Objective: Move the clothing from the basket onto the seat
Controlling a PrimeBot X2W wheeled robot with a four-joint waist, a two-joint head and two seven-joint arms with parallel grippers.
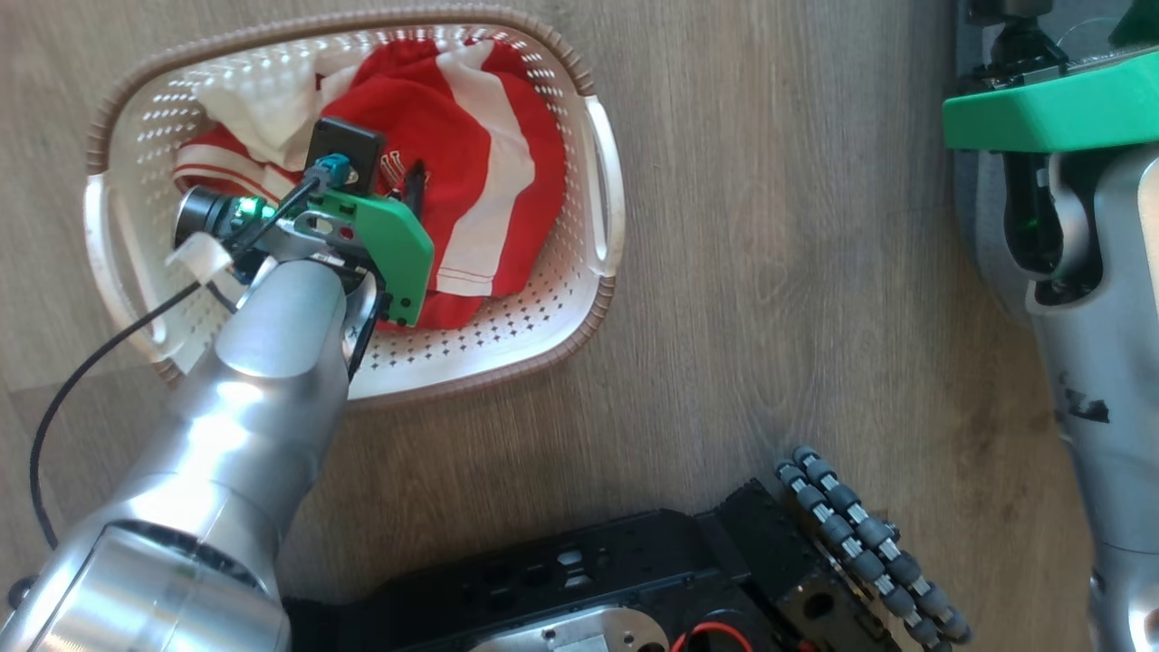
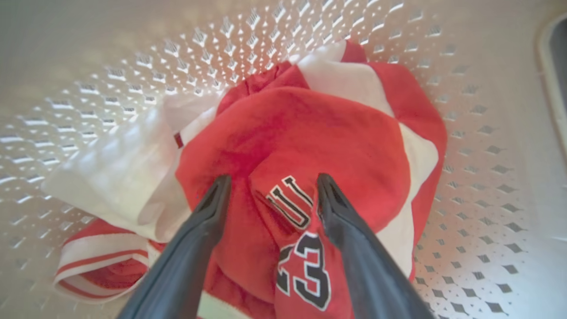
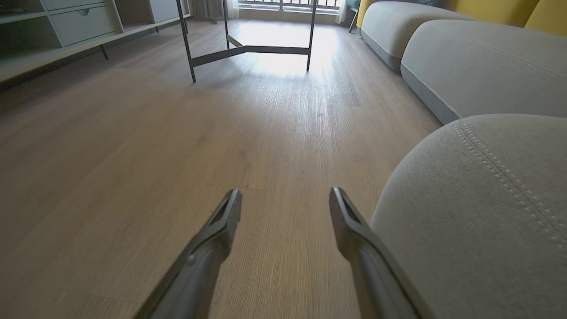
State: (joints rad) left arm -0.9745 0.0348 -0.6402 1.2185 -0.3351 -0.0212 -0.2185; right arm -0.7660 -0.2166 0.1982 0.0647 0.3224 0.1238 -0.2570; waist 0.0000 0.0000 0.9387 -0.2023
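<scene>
The clothing (image 2: 310,133) is being cradled in the basket (image 1: 599,136), the left gripper (image 2: 273,179) being held open over it, a red fold between its jaws; rightwards, the right gripper (image 3: 285,192) is being held open, empty, beside the seat (image 3: 487,212).

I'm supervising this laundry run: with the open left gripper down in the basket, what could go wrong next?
1. The left gripper straddles just a small fold of the red jersey; closing there may grab too little and slip.
2. The white garment lies against the jersey and could drag out, dropping on the floor.
</scene>
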